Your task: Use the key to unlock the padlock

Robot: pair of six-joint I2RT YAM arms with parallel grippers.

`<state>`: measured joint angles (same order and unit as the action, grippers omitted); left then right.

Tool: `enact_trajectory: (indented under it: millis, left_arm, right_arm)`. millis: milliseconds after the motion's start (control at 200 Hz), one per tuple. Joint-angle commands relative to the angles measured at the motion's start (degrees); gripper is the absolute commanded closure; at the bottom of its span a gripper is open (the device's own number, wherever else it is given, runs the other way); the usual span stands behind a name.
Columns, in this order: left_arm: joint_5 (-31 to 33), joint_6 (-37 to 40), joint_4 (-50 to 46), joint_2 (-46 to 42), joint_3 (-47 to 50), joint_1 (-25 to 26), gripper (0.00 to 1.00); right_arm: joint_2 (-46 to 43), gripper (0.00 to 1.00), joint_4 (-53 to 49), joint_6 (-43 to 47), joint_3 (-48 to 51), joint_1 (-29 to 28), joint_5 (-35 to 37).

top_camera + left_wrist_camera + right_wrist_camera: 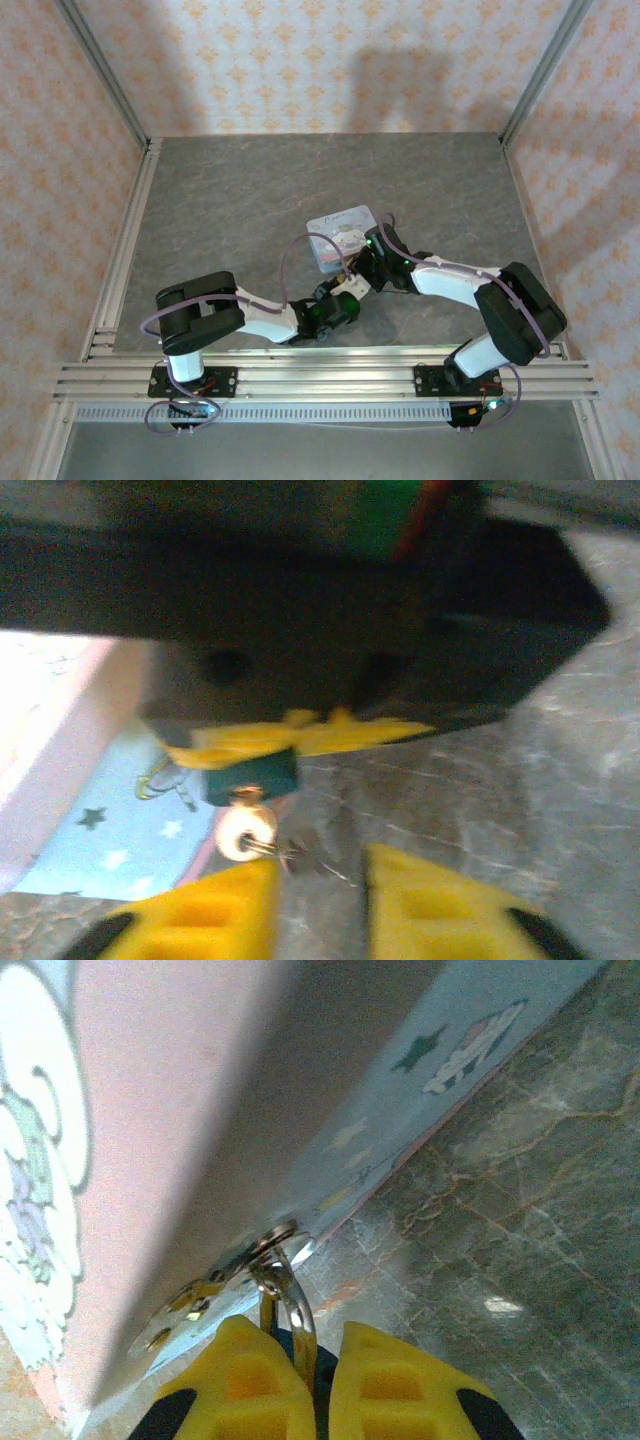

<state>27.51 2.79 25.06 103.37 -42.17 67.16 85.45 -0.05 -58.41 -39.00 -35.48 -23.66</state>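
Observation:
In the left wrist view the small dark bluish padlock (pixel 255 775) hangs pinched between my right gripper's yellow fingertips (pixel 300 736). The key (pixel 245 831) shows its pale round head right under the padlock's body, with a thin wire ring trailing from it. My left gripper (pixel 320 880) stands open just below and to the right of the key, nothing between its fingers. In the right wrist view my right gripper (pixel 322 1335) is shut on the padlock (pixel 325 1385), whose silvery shackle (pixel 298 1310) runs up to the tin's clasp (pixel 272 1242). From above, both grippers (pixel 348 293) (pixel 366 268) meet at the tin's near edge.
The pale blue tin (pixel 338 232) with a cartoon lid lies mid-table, just beyond both grippers; its starred side (pixel 110 840) is left of the padlock. The grey marbled table (pixel 240 200) is walled by patterned panels, with a metal rail (pixel 320 378) along the near edge.

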Motion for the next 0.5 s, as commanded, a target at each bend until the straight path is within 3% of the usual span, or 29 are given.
enact_trajectory:
  millis: [0, 230, 495]
  left_arm:
    - [-4.98, -4.12, 4.67, -3.82, 2.83, -0.2, 0.61]
    - [-13.41, -12.72, 11.68, -12.43, 12.9, -4.34, 0.47]
    - [-21.06, -18.52, 10.93, -19.61, 17.82, -10.72, 0.47]
  right_arm:
    - [0.66, 1.0, -0.72, 3.02, -2.59, -0.19, -0.15]
    - [2.43, 1.0, -9.94, 17.61, -7.4, -0.11, 0.95]
    - [4.69, 1.0, -20.38, 40.13, -12.9, -0.02, 1.85]
